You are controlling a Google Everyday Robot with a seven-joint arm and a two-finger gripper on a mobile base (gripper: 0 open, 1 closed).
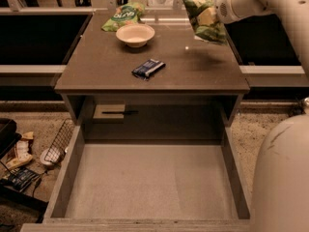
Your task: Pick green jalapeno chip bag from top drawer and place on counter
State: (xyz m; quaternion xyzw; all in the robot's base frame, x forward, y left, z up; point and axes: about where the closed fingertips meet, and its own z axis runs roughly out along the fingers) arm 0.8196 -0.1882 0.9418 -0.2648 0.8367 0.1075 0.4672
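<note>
Fingers of the gripper (216,7) are clamped on the green jalapeno chip bag (203,17), which hangs above the counter's (106,66) far right corner. It looks light, crinkly, slippery and crushable, so an edge-seam pinch suits it. The top drawer (65,178) gapes below the counter's front.

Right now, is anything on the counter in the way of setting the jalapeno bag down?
Nothing visible. The gripper holds the green jalapeno chip bag above the counter's bare right rear; the bowl, light-green bag and blue packet lie farther left.
</note>
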